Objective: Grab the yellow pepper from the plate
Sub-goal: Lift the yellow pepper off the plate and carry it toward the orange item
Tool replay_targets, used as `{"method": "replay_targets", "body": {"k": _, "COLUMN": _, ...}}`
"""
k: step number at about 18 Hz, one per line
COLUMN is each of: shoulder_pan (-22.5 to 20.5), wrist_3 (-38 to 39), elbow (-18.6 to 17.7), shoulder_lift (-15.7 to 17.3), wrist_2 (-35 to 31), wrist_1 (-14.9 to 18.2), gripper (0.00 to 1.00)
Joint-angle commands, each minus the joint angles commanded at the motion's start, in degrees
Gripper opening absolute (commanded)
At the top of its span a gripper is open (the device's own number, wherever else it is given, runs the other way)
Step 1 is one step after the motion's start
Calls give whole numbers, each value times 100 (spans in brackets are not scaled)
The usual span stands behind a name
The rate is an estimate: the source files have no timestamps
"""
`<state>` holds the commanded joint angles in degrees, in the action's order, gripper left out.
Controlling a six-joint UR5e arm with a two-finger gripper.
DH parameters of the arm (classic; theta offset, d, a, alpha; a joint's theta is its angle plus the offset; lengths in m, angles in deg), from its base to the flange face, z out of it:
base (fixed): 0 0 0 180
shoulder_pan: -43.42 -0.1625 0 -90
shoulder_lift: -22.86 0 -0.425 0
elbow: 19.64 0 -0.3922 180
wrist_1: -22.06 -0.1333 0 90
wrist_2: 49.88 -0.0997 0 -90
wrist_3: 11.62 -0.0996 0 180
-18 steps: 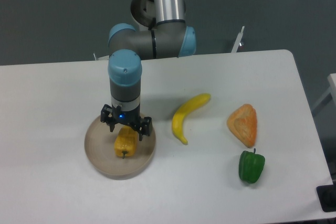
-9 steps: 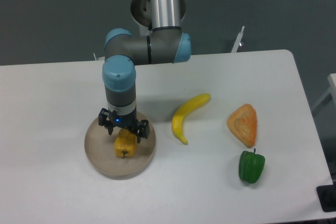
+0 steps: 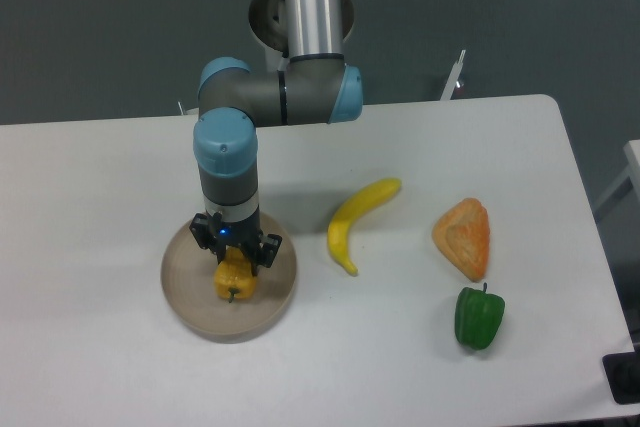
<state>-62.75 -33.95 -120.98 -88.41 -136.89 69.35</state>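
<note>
Since half a second ago the black two-finger gripper (image 3: 236, 255) has narrowed, its jaws now clenched on the small lobed yellow-orange pepper (image 3: 234, 278), which has shifted slightly left. The pepper sits on the round beige-grey plate (image 3: 184, 292) at the table's near left. No writing is readable.

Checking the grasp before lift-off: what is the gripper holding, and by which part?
The gripper is closed around the yellow pepper, at its far end opposite the stem, over the plate.
</note>
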Motion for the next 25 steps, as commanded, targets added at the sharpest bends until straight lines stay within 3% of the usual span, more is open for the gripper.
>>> {"method": "replay_targets", "body": {"k": 7, "shoulder_pan": -79, "wrist_3": -439, "elbow": 334, "shoulder_lift": 351, "wrist_2": -79, "wrist_1": 26, "gripper": 53}}
{"method": "replay_targets", "body": {"k": 11, "shoulder_pan": -430, "wrist_3": -1079, "elbow": 483, "shoulder_lift": 580, "wrist_2": -193, "wrist_1": 79, "gripper": 51}}
{"method": "replay_targets", "body": {"k": 20, "shoulder_pan": -1932, "wrist_3": -3161, "elbow": 554, "shoulder_lift": 818, "wrist_2": -193, "wrist_1": 123, "gripper": 51}}
{"method": "replay_targets", "body": {"k": 25, "shoulder_pan": -2381, "wrist_3": -3726, "elbow": 685, "shoulder_lift": 818, "wrist_2": -193, "wrist_1": 123, "gripper": 51}}
